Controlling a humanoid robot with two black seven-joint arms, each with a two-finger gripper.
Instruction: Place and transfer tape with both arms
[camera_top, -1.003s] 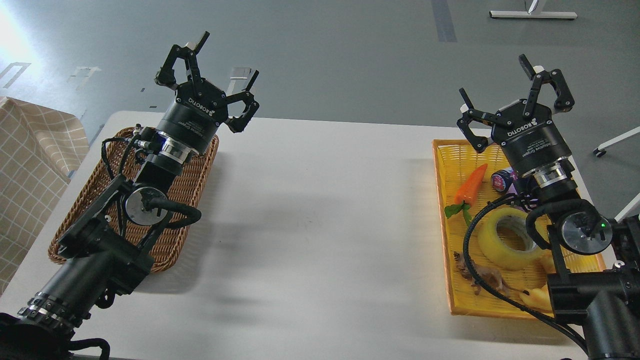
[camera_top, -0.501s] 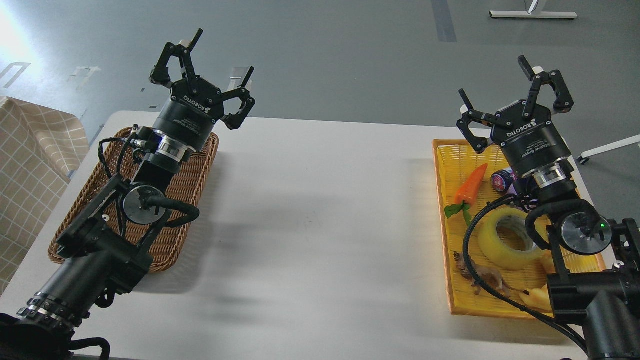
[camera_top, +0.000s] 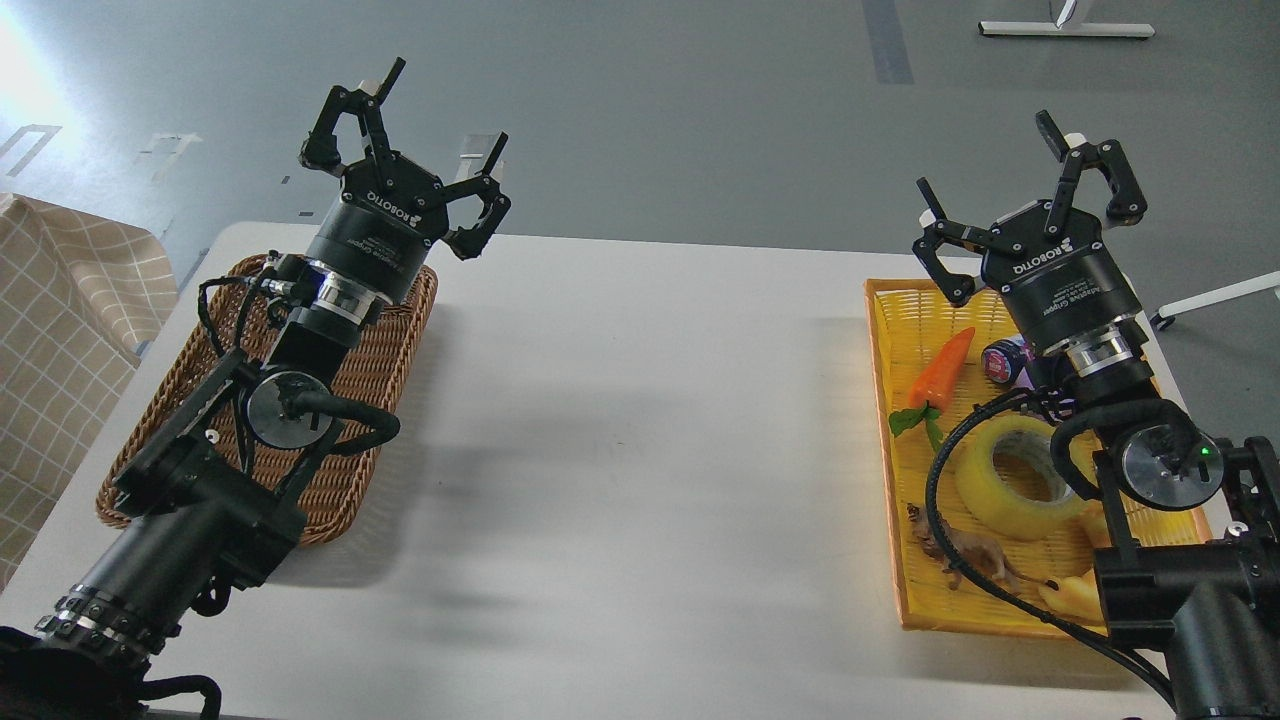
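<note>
The tape (camera_top: 1000, 490), a wide translucent yellow roll with a grey-white core, lies in the yellow tray (camera_top: 884, 400) at the right, partly hidden by my right arm's cable and wrist. My right gripper (camera_top: 985, 165) is open and empty, raised above the tray's far end, well beyond the tape. My left gripper (camera_top: 448, 100) is open and empty, raised above the far end of the brown wicker basket (camera_top: 390, 360) at the left.
In the yellow tray also lie an orange toy carrot (camera_top: 940, 372), a small purple object (camera_top: 1005, 358), a brown toy figure (camera_top: 975, 555) and a pale yellow toy (camera_top: 1070, 595). A checked cloth (camera_top: 60, 320) hangs at the far left. The white table (camera_top: 640, 450) spans between the containers.
My left gripper has barely moved over the basket's far end. The right arm and the tape have not moved.
</note>
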